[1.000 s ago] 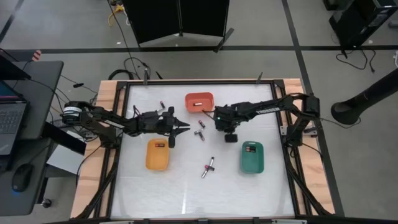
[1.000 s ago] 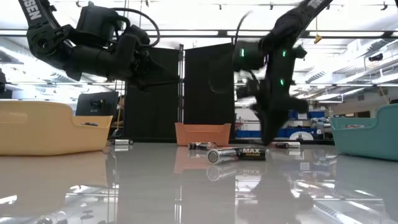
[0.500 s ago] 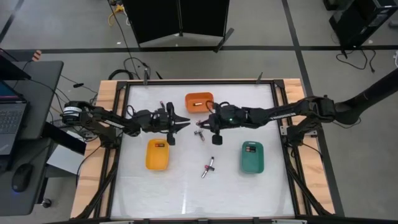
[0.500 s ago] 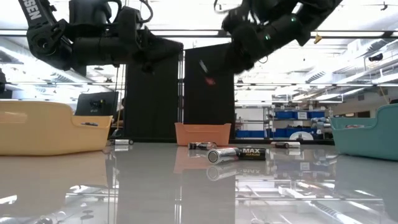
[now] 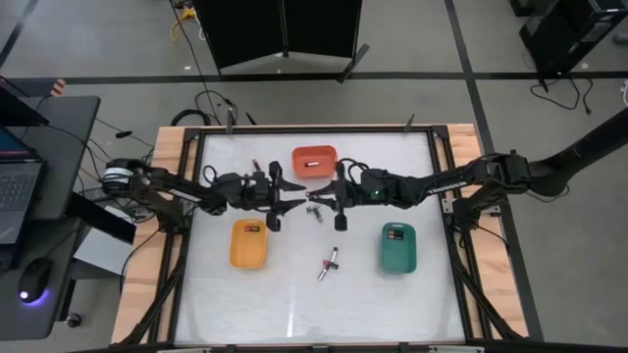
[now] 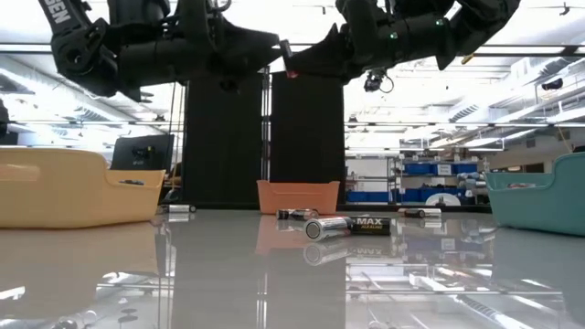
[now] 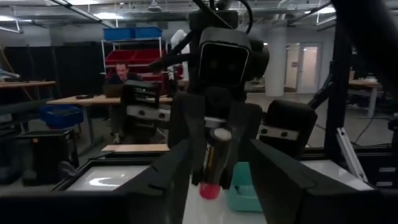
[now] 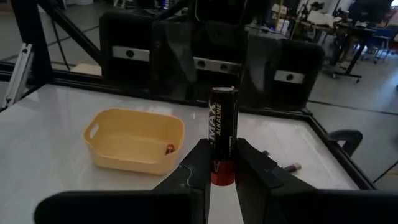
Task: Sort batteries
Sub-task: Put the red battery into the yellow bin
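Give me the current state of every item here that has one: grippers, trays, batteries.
Left gripper: open, facing the right gripper above the table.
Right gripper: shut on black alkaline battery, held aloft.
Yellow rounded plastic tray: holds one small battery.
Green rounded plastic tray: something dark inside.
Orange rounded plastic tray: holds one small battery.
Large black battery: lying on the table.

We see a white, glossy desk [image 5: 294,304] framed by a dark metal rim and pale wooden edges. Three rounded plastic trays rest on it, well apart: an orange tray [image 5: 314,160] at the far middle, a yellow tray [image 5: 247,243] on the left and a green tray [image 5: 397,246] on the right. Small dark cylindrical batteries with reddish bands lie loose on it: a pair [image 5: 329,264] between the yellow and green trays, two [image 5: 316,212] near the centre and another [image 5: 254,163] left of the orange tray.
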